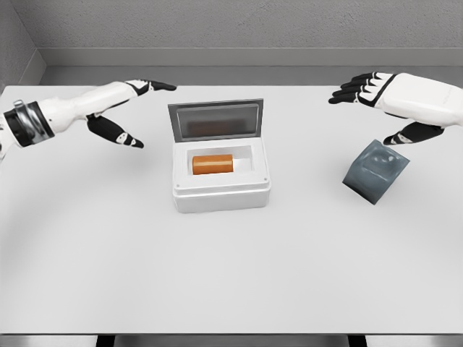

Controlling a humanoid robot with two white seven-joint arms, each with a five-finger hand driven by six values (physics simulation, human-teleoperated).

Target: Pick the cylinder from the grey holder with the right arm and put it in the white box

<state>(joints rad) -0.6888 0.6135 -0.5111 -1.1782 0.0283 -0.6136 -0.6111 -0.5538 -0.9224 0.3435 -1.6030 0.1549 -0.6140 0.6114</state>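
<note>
The orange cylinder (212,164) lies on its side inside the white box (221,189), lid raised, near the worktop's (231,275) middle. The right hand (376,90) hovers wide and empty above the tilted grey holder (375,170) toward the right edge. The left hand (126,108) hangs spread, holding nothing, by the box.

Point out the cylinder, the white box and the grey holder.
cylinder (212,164), head view, middle of its orange side.
white box (221,196), head view, front wall.
grey holder (375,174), head view, tilted front face.
</note>
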